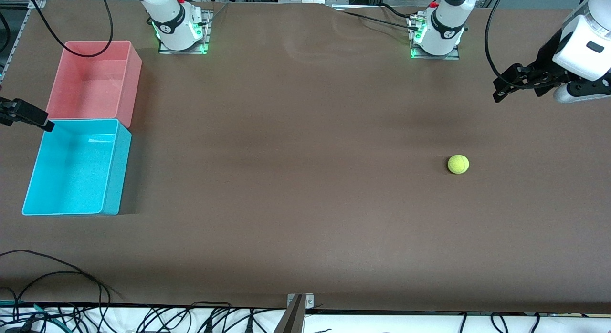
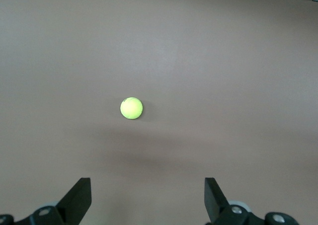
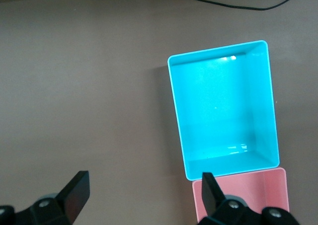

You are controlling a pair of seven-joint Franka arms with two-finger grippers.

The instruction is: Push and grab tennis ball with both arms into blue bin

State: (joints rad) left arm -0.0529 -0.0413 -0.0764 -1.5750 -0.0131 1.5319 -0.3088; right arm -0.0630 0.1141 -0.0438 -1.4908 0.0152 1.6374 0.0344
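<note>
Toward the left arm's end of the table, the tennis ball (image 1: 458, 164) sits light, fuzzy and roll-prone; grip across its middle. Left gripper (image 1: 518, 82) and right gripper (image 1: 26, 114) hang open and empty.

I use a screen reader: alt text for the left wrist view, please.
A small yellow-green tennis ball sits alone on the brown table, apart from the left tool, whose two black fingers stand open and empty.

Bare bench (image 1: 286, 180) all round the tennis ball (image 1: 458, 164). Obstacles: blue bin (image 1: 114, 171) and pink bin (image 1: 133, 80), touching, at the right arm's end.
</note>
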